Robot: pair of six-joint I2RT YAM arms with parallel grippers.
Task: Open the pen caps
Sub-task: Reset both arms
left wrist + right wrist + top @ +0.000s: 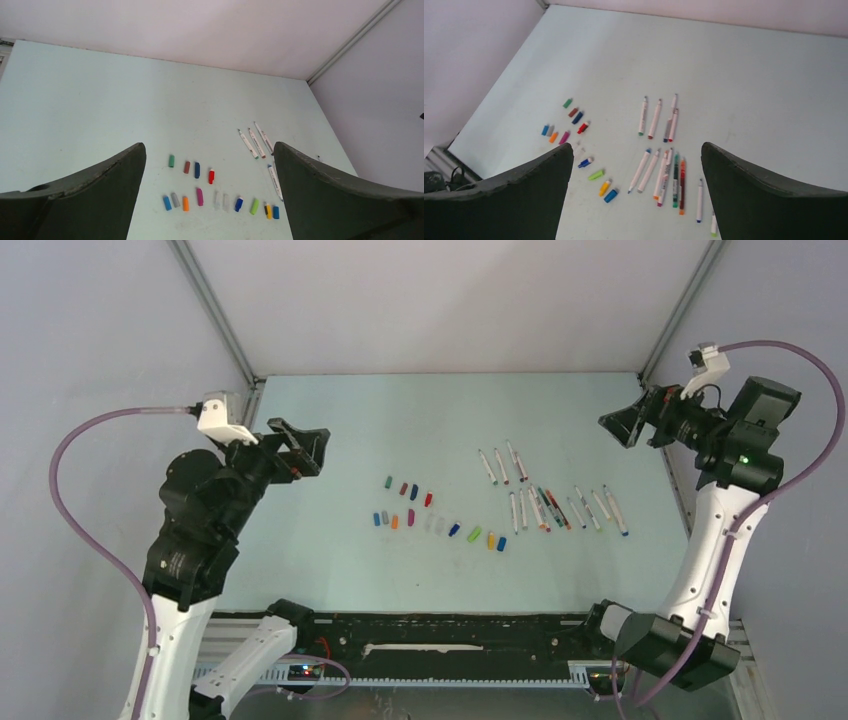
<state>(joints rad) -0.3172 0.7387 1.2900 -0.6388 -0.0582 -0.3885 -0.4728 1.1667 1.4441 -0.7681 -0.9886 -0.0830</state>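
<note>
Several loose pen caps (430, 515) in blue, grey, orange, purple, green, red and yellow lie in two short rows mid-table, apart from the pens. In the left wrist view the green cap (171, 160) heads the far row. The white-barrelled pens (555, 508) lie side by side to the right, with four more (500, 465) just behind them. My left gripper (300, 448) hangs open above the table's left side, holding nothing (210, 146). My right gripper (625, 425) is raised at the far right, also open and empty (636, 146), looking down on caps (596, 174) and pens (664, 175).
Grey enclosure walls close in the table on the left, back and right, with metal corner posts (215, 310). A black rail (450, 625) runs along the near edge between the two arm bases.
</note>
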